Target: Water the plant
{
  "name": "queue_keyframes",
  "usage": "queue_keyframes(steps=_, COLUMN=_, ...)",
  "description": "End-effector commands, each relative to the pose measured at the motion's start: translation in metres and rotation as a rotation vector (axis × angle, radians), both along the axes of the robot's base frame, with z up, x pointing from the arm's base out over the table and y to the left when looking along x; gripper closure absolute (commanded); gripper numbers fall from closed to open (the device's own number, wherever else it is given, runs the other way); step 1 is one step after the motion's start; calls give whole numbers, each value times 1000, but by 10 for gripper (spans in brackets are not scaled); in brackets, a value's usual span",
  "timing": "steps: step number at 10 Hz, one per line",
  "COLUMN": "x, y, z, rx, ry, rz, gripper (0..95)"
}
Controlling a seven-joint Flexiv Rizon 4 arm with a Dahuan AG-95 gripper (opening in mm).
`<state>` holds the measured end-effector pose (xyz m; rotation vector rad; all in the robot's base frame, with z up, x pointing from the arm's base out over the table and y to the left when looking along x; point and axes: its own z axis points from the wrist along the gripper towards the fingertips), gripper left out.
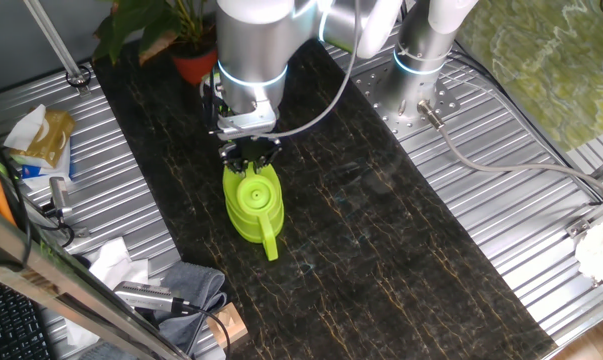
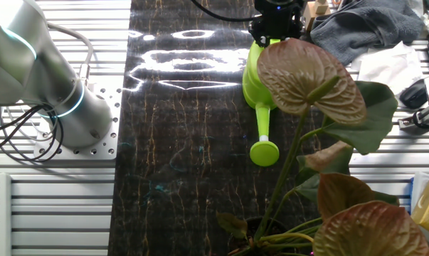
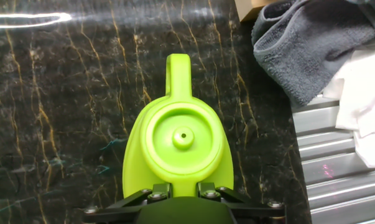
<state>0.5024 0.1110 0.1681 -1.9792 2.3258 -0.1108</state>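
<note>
We saw the hand (image 1: 249,155) down on the green watering can (image 1: 253,203), its 2 fingers clamped on the can's front end, can resting on the dark bench (image 1: 381,230). The plant (image 1: 156,28) stood at the bench's far corner, well apart.

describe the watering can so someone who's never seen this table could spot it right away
Find the dark marble-patterned mat running down the middle of the ribbed metal table. The lime-green plastic watering can stands on it directly below the arm's black gripper, a little way from the potted plant with broad green and brownish leaves. Nothing else there is bright green plastic.
</note>
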Motion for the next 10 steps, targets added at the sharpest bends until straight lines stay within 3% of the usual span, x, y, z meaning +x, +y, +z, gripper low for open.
queue_keyframes(steps=1, x=0, y=0, z=0, rx=4, ry=1, rz=-19, gripper=950)
queue_keyframes(steps=4, x=-1, y=1, z=4, rx=9, ry=12, rz=-76, gripper=950)
queue_keyframes(steps=8, x=-1, y=2, z=4, rx=2, ry=24, rz=-55, gripper=950)
queue_keyframes(steps=10, x=-1, y=2, z=4, rx=-4, ry=50, rz=-34, gripper=950)
